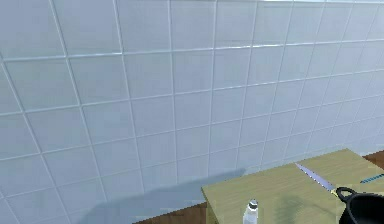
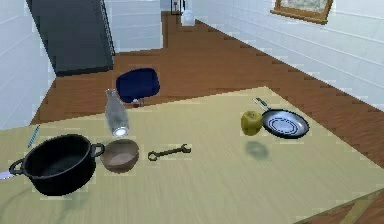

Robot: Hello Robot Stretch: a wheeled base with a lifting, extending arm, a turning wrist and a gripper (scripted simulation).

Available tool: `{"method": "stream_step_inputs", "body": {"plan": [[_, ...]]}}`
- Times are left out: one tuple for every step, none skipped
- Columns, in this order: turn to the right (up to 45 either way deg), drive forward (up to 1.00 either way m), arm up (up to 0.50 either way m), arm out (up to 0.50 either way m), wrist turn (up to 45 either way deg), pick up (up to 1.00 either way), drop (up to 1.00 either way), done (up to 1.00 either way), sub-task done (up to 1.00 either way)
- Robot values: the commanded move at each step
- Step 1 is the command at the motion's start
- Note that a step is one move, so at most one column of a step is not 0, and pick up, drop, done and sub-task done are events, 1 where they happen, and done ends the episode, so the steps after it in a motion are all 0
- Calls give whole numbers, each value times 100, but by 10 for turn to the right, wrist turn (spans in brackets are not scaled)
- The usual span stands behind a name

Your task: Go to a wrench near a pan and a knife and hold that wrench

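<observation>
Gripper: state and load cannot be told | wrench (image 2: 168, 153): flat at mid-table (image 2: 220, 190), just beside brown bowl (image 2: 120, 155) | black pot (image 2: 58, 163): toward table edge at arm side view's left | pan (image 2: 284, 124): near far edge, well apart from wrench | room: wood floor (image 2: 230, 60), white tiled wall (image 1: 150, 90), dark cabinet (image 2: 70, 35).

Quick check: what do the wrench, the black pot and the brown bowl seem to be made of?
Wrench: dark, dull grey-brown, thin and hard-edged, so probably metal. Pot: matte black with little shine, likely cast iron or coated metal. Bowl: brown outside, paler inside; wood or ceramic, the look leaves it open.
</observation>
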Motion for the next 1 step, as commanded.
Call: {"method": "stream_step_inputs", "body": {"plan": [[0,0,50,0,0,0,0,0,0]]}}
